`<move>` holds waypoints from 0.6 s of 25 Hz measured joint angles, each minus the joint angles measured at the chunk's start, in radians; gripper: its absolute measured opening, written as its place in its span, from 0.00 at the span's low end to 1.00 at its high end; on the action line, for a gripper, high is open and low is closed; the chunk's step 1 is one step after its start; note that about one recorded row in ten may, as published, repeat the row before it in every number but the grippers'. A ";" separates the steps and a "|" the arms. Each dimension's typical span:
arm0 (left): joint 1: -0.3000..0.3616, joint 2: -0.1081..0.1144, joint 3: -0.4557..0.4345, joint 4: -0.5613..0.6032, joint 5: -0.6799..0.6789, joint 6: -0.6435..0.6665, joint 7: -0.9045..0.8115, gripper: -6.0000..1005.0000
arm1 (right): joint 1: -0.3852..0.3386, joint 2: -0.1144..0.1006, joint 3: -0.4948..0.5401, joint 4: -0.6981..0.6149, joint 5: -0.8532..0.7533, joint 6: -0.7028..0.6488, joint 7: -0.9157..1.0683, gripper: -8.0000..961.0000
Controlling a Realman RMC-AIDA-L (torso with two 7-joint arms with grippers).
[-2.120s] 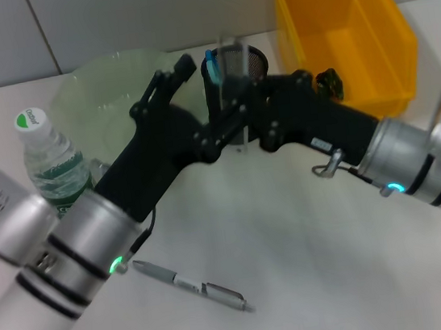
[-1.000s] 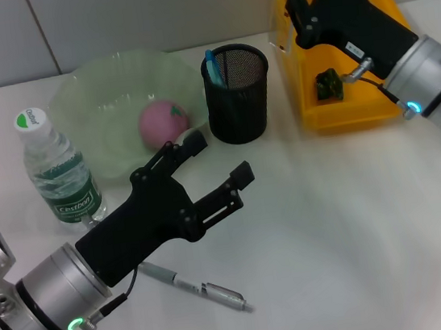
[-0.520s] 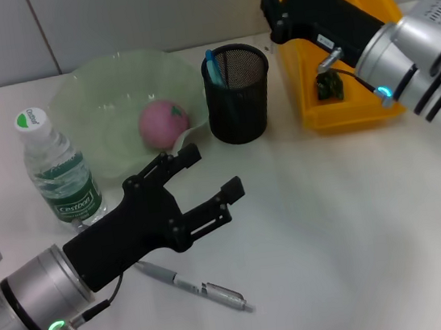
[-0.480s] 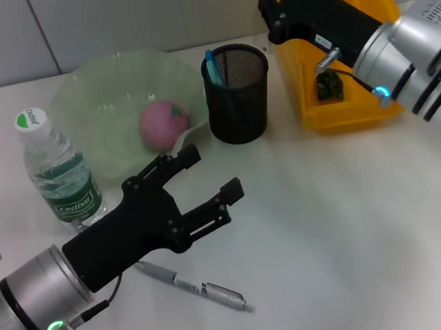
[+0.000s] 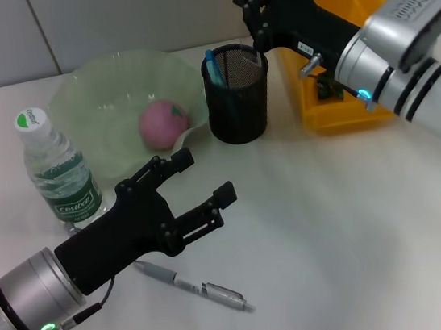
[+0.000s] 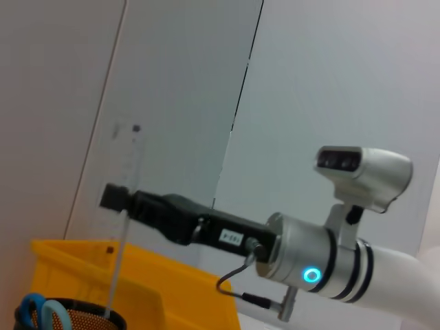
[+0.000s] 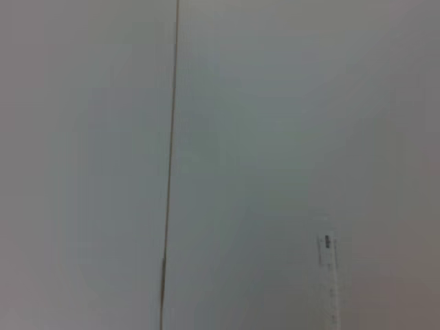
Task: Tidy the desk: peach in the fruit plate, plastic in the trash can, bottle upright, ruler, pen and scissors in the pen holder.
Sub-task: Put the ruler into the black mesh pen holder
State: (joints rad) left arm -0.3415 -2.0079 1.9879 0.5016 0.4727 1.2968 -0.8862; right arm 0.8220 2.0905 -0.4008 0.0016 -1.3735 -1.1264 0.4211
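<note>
1. Head view, upper centre of frame: the right tool (image 5: 246, 3) is above the rim of the pen holder (image 5: 239, 101). It is clamped on a clear ruler (image 6: 122, 227), which stands upright with its lower end inside the pen holder. The ruler is hard to make out in the head view; the left wrist view shows it plainly, held at the tool tip and reaching down into the mesh cup.
2. Blue scissors handles (image 5: 210, 62) stick up at the left side of the pen holder.
3. Lower left of frame: the left tool (image 5: 200, 185) hovers over the table (image 5: 352, 237). Its fingers are spread apart and hold nothing.
4. The pen (image 5: 192, 285) lies flat on the table at lower centre, just below the left tool and not touching it.
5. The peach (image 5: 163, 123) rests in the fruit plate (image 5: 101, 91), at upper left of frame, just left of the pen holder.
6. The bottle (image 5: 55, 174) stands upright at the left edge of the frame, beside the fruit plate.
7. The yellow trash can (image 5: 353, 1) is at upper right, right of the pen holder. A dark scrap (image 5: 326, 87) lies inside it; what it is cannot be told.
8. Right wrist view: only a plain wall and the faint upper end of the ruler at lower right of frame.
</note>
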 joint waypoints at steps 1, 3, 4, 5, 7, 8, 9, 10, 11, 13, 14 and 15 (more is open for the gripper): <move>0.000 0.000 0.000 0.000 0.000 0.000 0.000 0.86 | 0.000 0.000 0.000 0.000 0.000 0.000 0.000 0.04; 0.000 0.002 0.000 0.000 0.000 0.003 0.000 0.86 | 0.013 0.000 0.006 0.008 0.002 0.040 0.000 0.04; 0.000 0.002 0.000 0.000 0.000 0.003 0.000 0.86 | 0.013 0.000 0.006 0.008 0.002 0.040 0.000 0.04; 0.001 0.003 -0.001 0.000 0.001 0.005 0.000 0.86 | 0.017 0.000 0.008 0.015 0.003 0.049 0.000 0.04; 0.002 0.005 -0.001 0.000 0.001 0.009 0.000 0.86 | 0.018 0.000 0.008 0.017 0.003 0.053 0.001 0.04; 0.002 0.008 -0.002 0.000 0.001 0.013 0.000 0.86 | 0.021 0.000 0.008 0.021 0.004 0.067 0.001 0.04; 0.002 0.008 -0.002 0.000 0.001 0.013 0.000 0.86 | 0.021 0.000 0.008 0.021 0.004 0.067 0.001 0.04; 0.004 0.010 -0.003 0.000 0.001 0.015 0.000 0.86 | 0.026 0.000 0.009 0.026 0.004 0.088 0.001 0.04; 0.004 0.010 -0.003 0.000 0.001 0.015 0.000 0.86 | 0.026 0.000 0.009 0.026 0.004 0.088 0.001 0.04; 0.007 0.012 -0.006 0.000 0.001 0.017 0.000 0.86 | 0.029 0.000 0.010 0.034 0.004 0.099 0.004 0.04; 0.007 0.012 -0.006 0.000 0.001 0.017 0.000 0.86 | 0.029 0.000 0.010 0.034 0.004 0.099 0.004 0.04; 0.010 0.012 -0.012 0.000 0.002 0.019 0.000 0.86 | 0.029 0.000 0.010 0.038 0.004 0.099 0.013 0.04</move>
State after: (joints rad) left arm -0.3320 -1.9955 1.9756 0.5016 0.4752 1.3156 -0.8867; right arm 0.8507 2.0908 -0.3908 0.0401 -1.3692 -1.0278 0.4337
